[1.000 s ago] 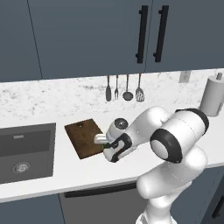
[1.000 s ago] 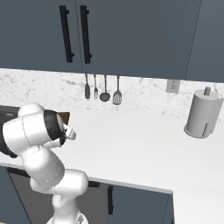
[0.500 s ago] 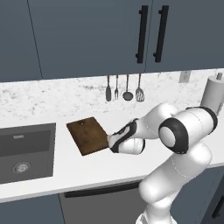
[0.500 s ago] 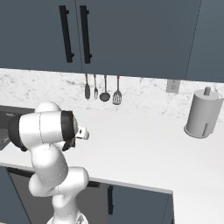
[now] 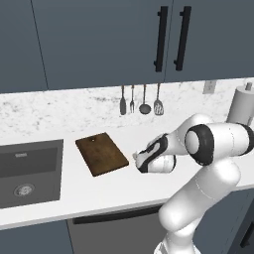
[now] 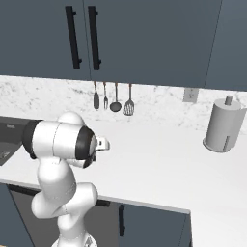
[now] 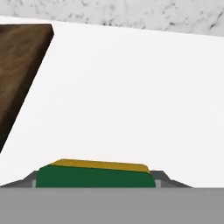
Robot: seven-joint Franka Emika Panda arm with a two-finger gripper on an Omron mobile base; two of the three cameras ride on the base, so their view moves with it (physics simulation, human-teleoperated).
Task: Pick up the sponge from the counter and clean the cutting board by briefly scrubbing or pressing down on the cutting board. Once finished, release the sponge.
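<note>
The sponge (image 7: 95,177), dark green with a yellow layer, sits between my gripper's (image 7: 94,183) two grey fingertips (image 7: 162,177) at the bottom of the hand view, and the jaws rest against its ends. My gripper (image 5: 137,159) hovers just above the white counter (image 5: 116,186), a little right of the cutting board (image 5: 101,154). The dark brown board lies flat with its small hole toward the back wall. Its corner shows at the upper left of the hand view as the cutting board (image 7: 17,65), with bare counter (image 7: 131,87) ahead of the sponge.
A dark grey sink (image 5: 27,171) is set into the counter left of the board. Several utensils (image 5: 140,100) hang on the marbled backsplash. A paper towel roll (image 6: 223,126) stands at the far right. Dark cabinets hang above.
The arm has swung right, carrying the hand from over the board's front right part to the bare counter beside it. The board now lies fully uncovered.
</note>
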